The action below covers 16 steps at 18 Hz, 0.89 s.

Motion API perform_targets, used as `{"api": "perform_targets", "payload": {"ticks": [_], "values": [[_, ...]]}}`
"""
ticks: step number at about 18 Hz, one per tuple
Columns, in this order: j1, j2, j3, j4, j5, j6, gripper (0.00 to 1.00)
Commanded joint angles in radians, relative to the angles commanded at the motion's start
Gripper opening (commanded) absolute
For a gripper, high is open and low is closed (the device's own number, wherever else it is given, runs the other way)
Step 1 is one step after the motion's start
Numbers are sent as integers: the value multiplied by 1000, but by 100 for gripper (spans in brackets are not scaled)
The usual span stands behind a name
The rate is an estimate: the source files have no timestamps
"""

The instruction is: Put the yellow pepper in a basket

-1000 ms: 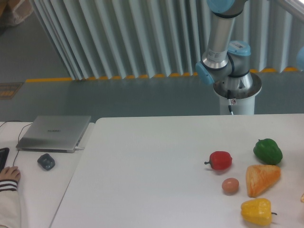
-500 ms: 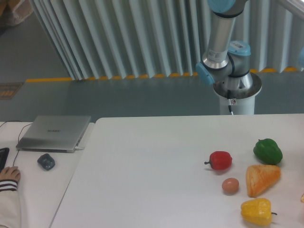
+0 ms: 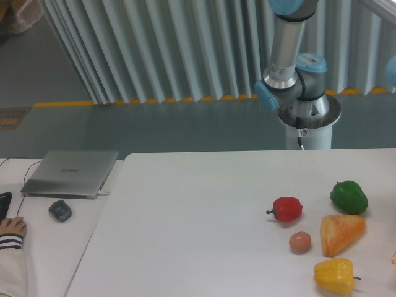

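White table (image 3: 204,204) holds the yellow pepper (image 3: 334,276) near its front edge; end effector out of view, no writing legible.

Arm's upper link (image 3: 286,43) shifted very slightly, nothing on the table moved

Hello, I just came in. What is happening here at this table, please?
Nothing is being handled now. Only the robot arm's base and lower links show behind the white table; its gripper is out of view. The glossy yellow pepper lies untouched near the front edge, by a tan egg and an orange wedge. No basket is visible.
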Motion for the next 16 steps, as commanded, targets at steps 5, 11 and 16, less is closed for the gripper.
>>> {"api": "perform_targets", "payload": {"ticks": [5,11,16], "values": [[-79,-8,0,11,3,-148,100],[-237,-35,27,41,-2,-379,100],[-414,-136,133,55,183,-350,100]]}}
